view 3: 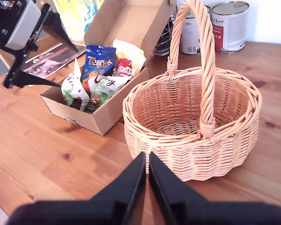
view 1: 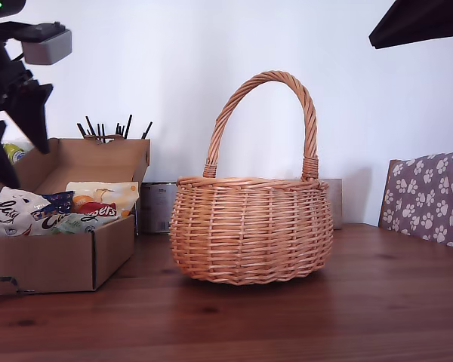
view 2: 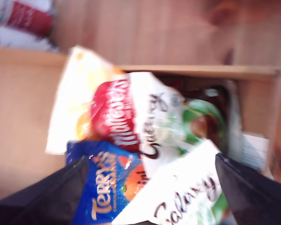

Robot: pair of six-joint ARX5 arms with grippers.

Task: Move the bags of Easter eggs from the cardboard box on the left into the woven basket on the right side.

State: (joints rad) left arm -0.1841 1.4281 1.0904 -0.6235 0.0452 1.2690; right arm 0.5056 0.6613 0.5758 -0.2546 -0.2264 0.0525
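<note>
Several bags of Easter eggs lie in the open cardboard box at the exterior view's left: a white one, a dark blue one, a cream-orange one with a red logo and a pale green-white one. My first gripper hovers above them, open, with nothing between its fingers; it shows over the box as well. The woven basket stands in the middle of the table and is empty inside. My second gripper is shut on nothing, high above the table in front of the basket.
Two tins stand behind the basket, and black sticks rise behind the box. A yellow and blue package and a magazine lie beyond the box. A paw-print chair is at the exterior view's right. A black arm part hangs at that view's top right.
</note>
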